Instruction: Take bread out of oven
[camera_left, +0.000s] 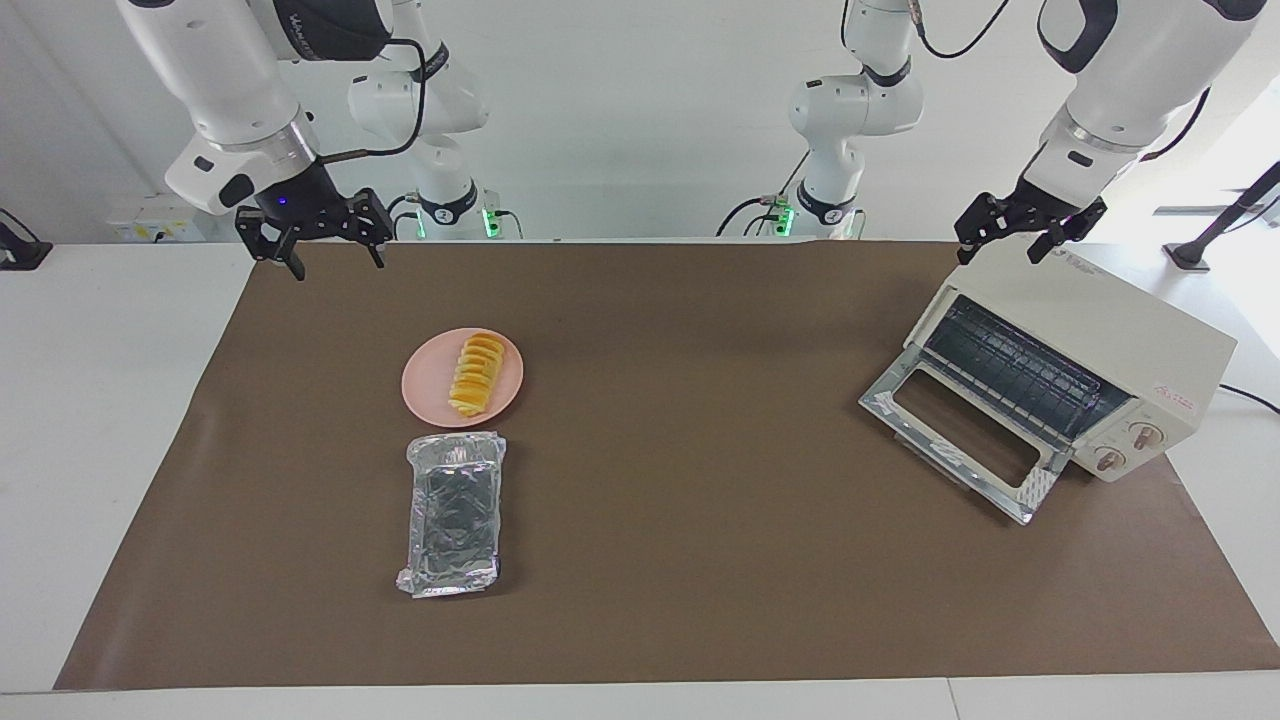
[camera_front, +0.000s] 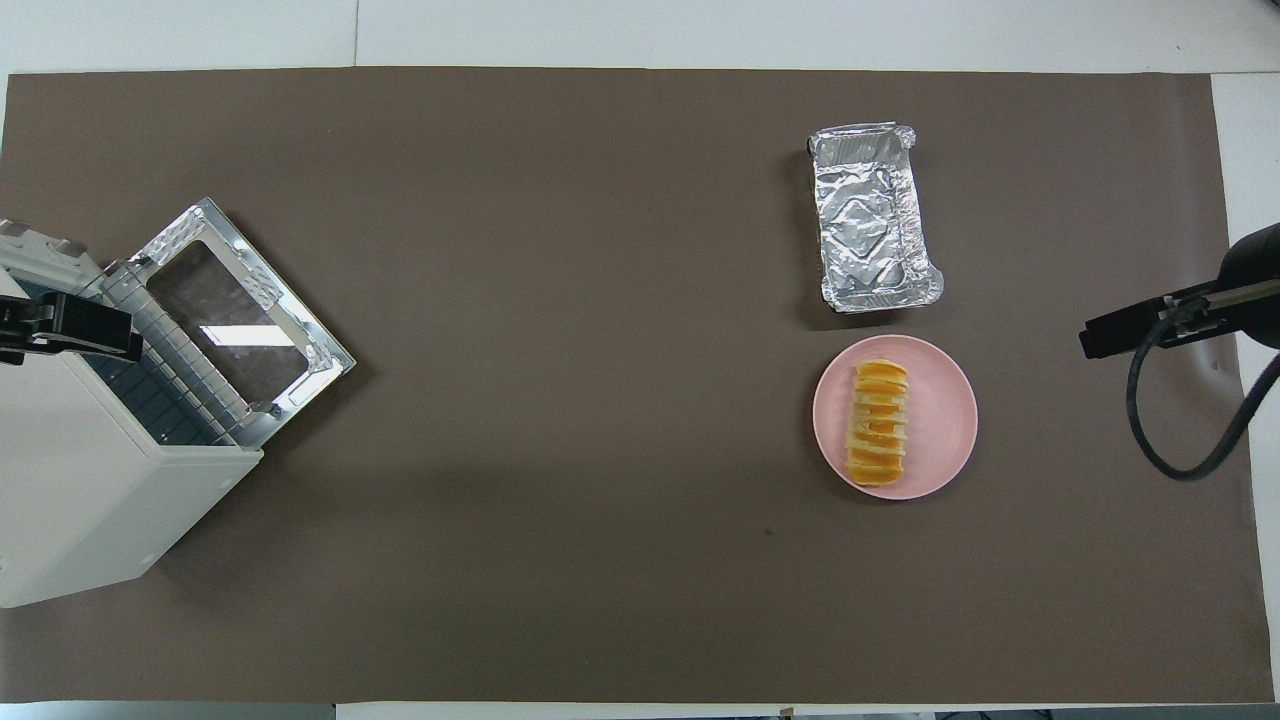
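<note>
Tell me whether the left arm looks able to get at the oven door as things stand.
Probably yes: the left gripper hangs open over the oven, nothing sits by the folded-down oven door, and the right gripper is up over the table's other end.

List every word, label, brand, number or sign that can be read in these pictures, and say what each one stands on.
"2": white number on a dark band low on the right arm and on the left arm.
Pale lettering on the right arm's dark upper link: too blurred to read.
Red mark on the oven: too small to read.
Grey print on the oven's top, under the left gripper: unreadable.
Bread, pink plate, foil tray: no text.
</note>
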